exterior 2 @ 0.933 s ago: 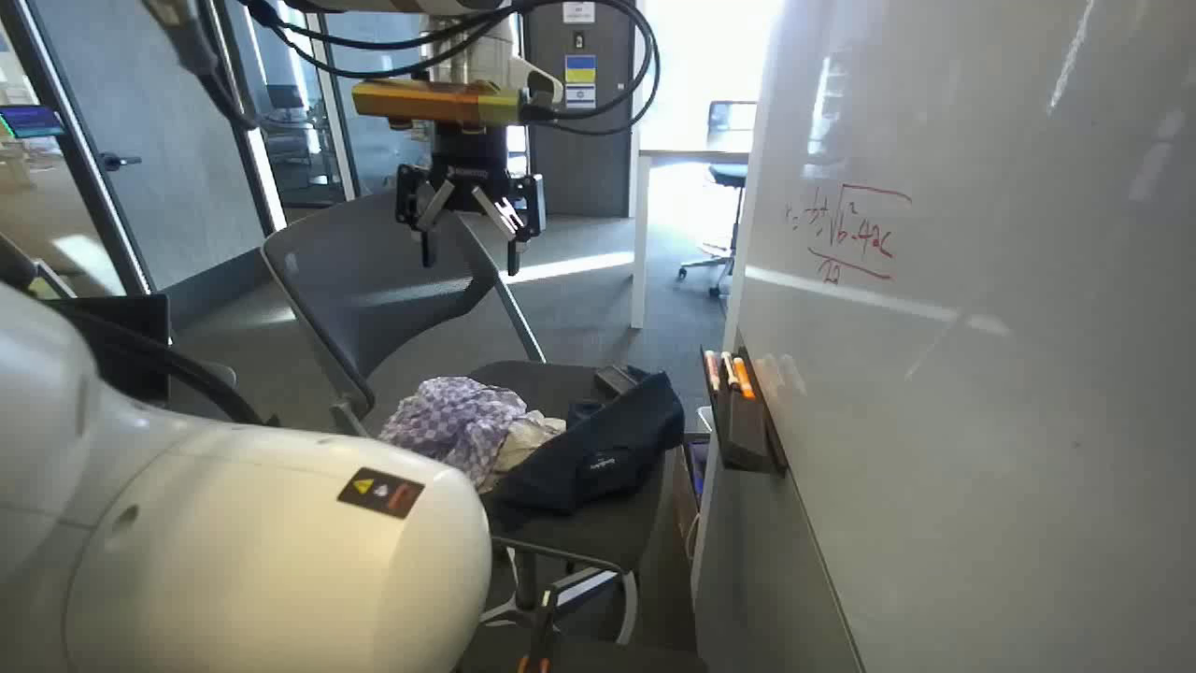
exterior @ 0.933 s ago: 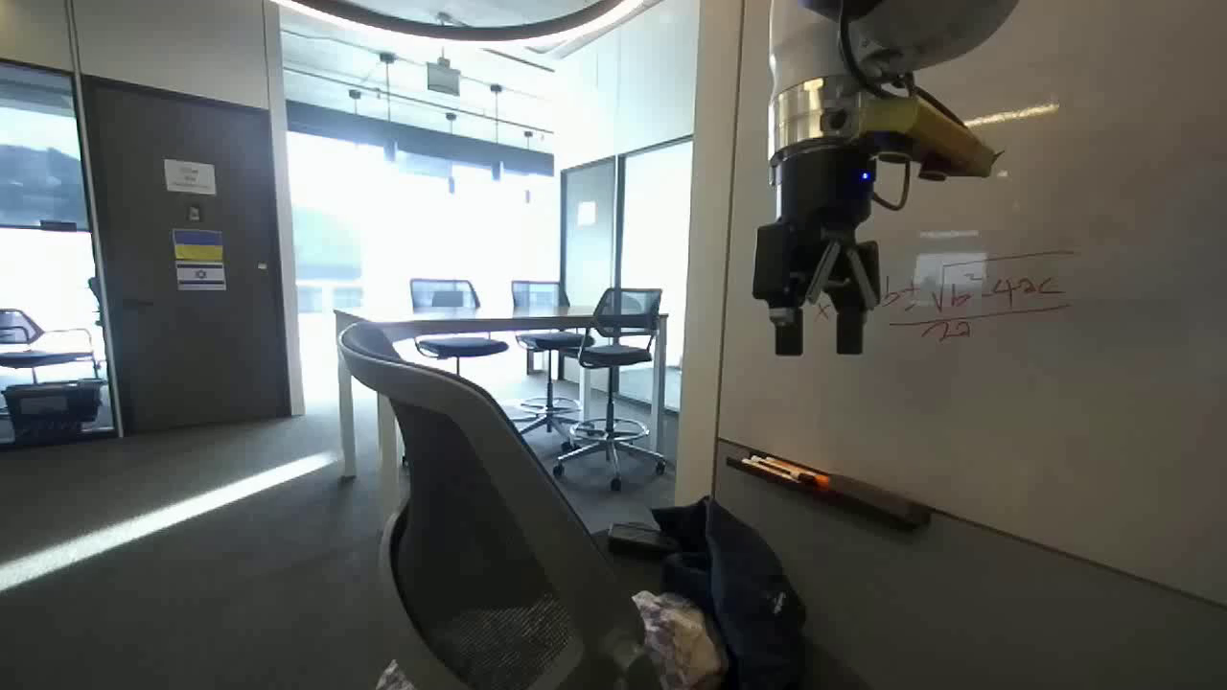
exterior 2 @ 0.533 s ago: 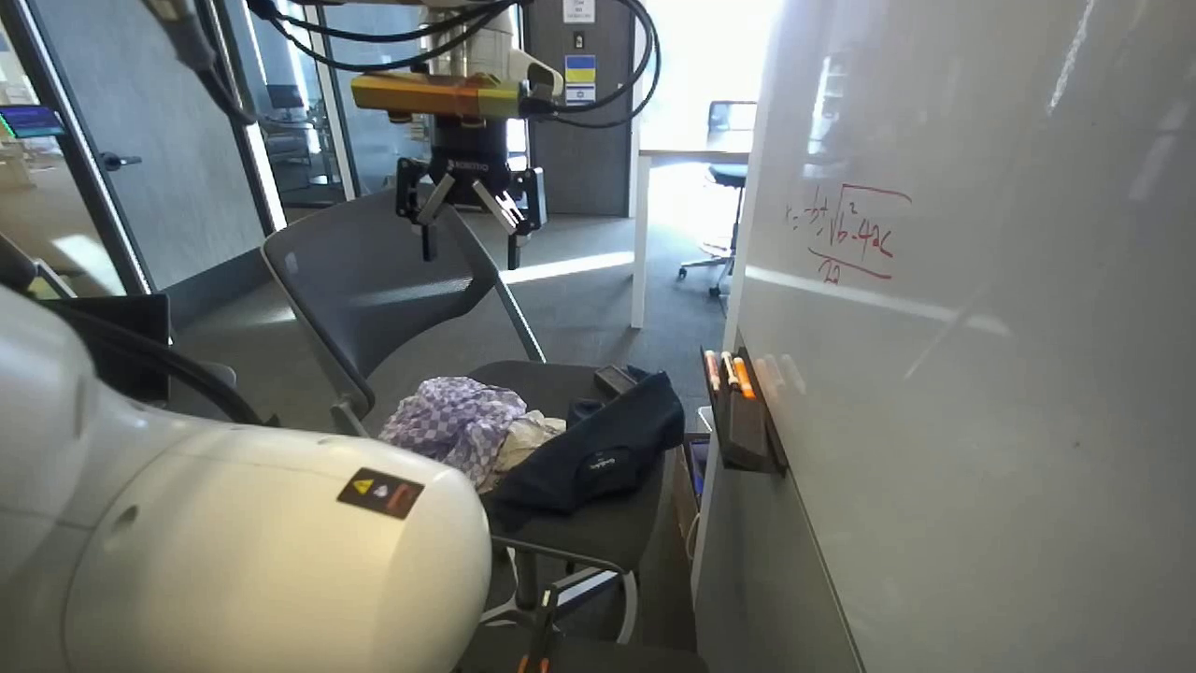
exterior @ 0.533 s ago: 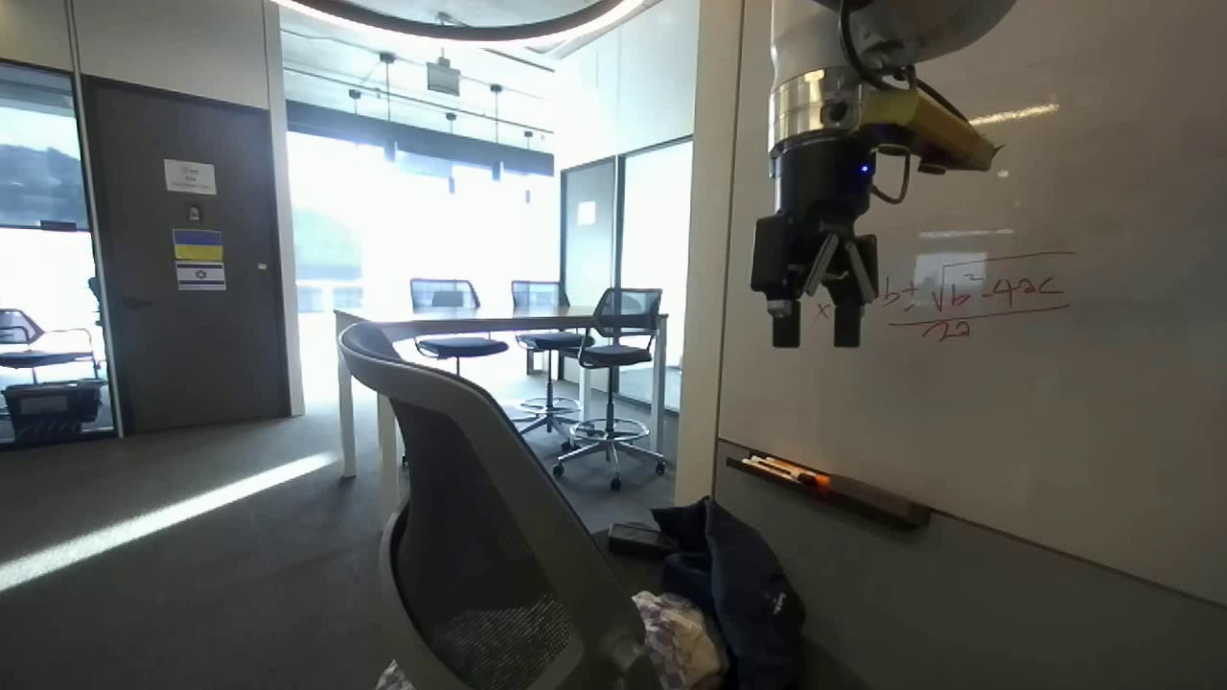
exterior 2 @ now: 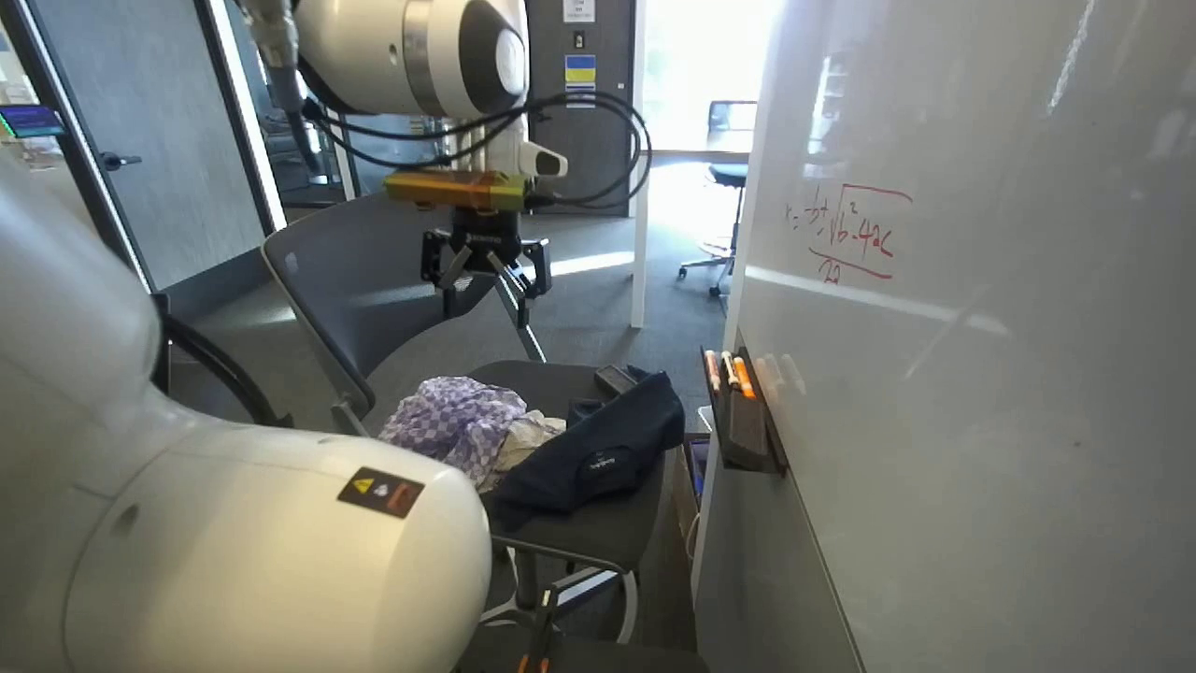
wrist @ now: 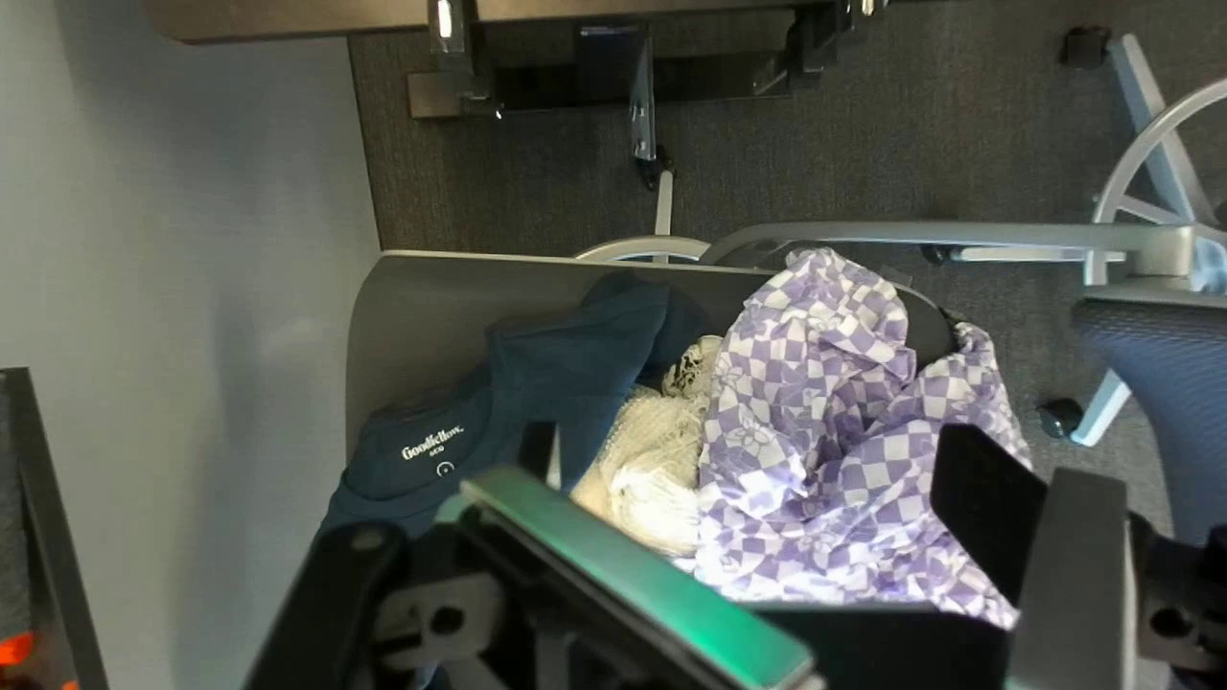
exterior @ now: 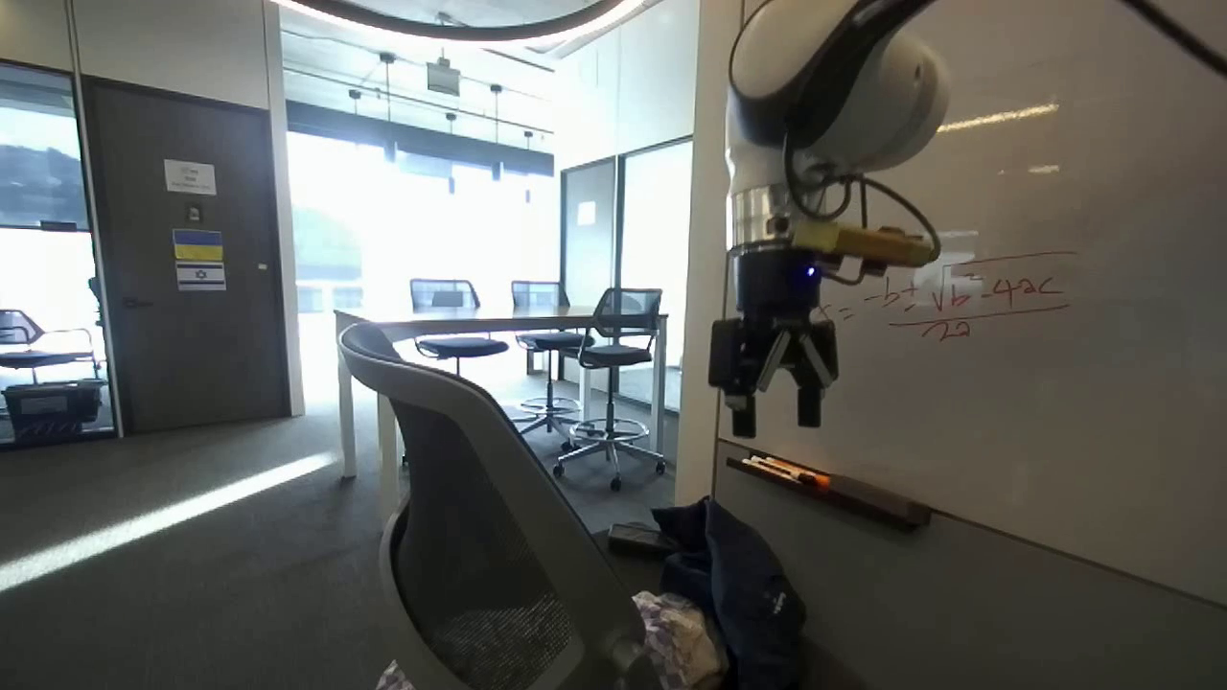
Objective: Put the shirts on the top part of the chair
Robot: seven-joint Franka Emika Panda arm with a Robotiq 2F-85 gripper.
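A navy shirt [wrist: 575,374] with a Goodfellow label, a cream cloth [wrist: 647,460] and a purple-and-white checked shirt [wrist: 815,450] lie crumpled side by side on the chair seat [wrist: 412,316]. In an exterior view the navy shirt [exterior 2: 598,453], cream cloth [exterior 2: 531,436] and checked shirt [exterior 2: 456,418] also show. The chair's backrest [exterior 2: 374,271] is bare; it also shows in an exterior view [exterior: 479,517]. My gripper [exterior: 776,419] is open and empty, pointing down, well above the seat. In the wrist view the gripper's fingers [wrist: 762,479] frame the cream cloth and checked shirt.
A whiteboard [exterior 2: 953,374] with a marker tray [exterior 2: 747,421] stands close beside the chair; the tray also shows in an exterior view [exterior: 834,491]. A small dark object [exterior: 640,540] lies on the seat by the navy shirt. A table [exterior: 498,319] with chairs stands behind.
My gripper has moved down, and slightly left in an exterior view, coming lower over the chair. It stays open. The shirts and chair have not moved.
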